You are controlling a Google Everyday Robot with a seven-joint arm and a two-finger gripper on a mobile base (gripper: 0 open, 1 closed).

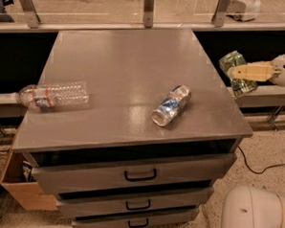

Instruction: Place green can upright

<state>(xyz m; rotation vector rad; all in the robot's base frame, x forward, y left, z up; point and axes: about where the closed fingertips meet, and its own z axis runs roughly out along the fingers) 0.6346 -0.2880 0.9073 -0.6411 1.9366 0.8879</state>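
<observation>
Seeing the grey bench with drawers filling mid-frame. Clear bottle lies on its side at the bench's left edge. My hand is at mid-right of frame, just off the bench's right edge, pinching the green can, which is tilted. Blue-and-silver can lies right of centre.

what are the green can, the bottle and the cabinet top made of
Cabinet top: grey, semi-gloss reflections; painted metal or laminate, unclear. Bottle: clear plastic, see-through and ribbed. Green can, held by the gripper past the top's right edge: likely thin metal, glossy print.
</observation>
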